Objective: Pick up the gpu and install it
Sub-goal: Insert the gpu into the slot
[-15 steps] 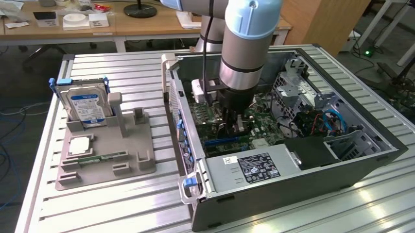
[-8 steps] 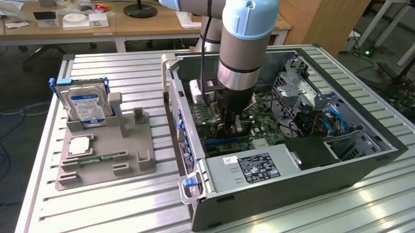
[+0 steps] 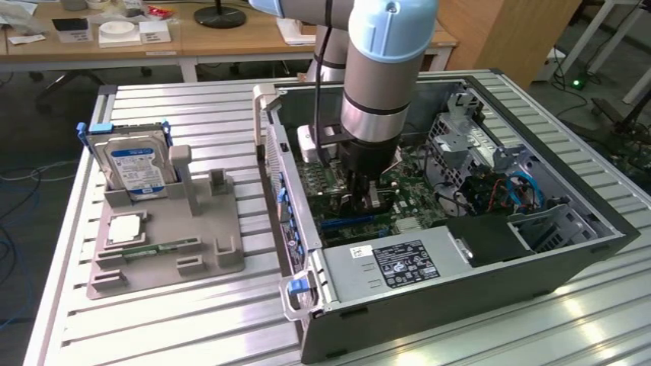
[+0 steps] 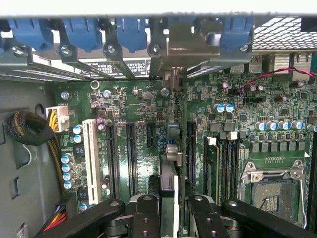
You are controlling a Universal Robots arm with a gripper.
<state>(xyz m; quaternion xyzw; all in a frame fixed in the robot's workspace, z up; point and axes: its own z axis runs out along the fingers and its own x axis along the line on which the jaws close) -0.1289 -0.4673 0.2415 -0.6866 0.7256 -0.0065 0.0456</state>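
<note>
Now, in the centre of the exterior frame, you are watching the gripper (image 3: 373,200) hanging low inside the open computer case (image 3: 428,305), its fingers (image 4: 145,218) partly closed and clamping the gpu (image 4: 168,186) on edge; the card is standing among the long slots of the motherboard (image 4: 124,99), its pale bracket (image 4: 190,47) sitting near the blue latches (image 4: 81,32).

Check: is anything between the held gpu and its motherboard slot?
Nothing visible. The gripper holds the gpu edge-on among the motherboard slots; the card itself hides the slot beneath it.
</note>
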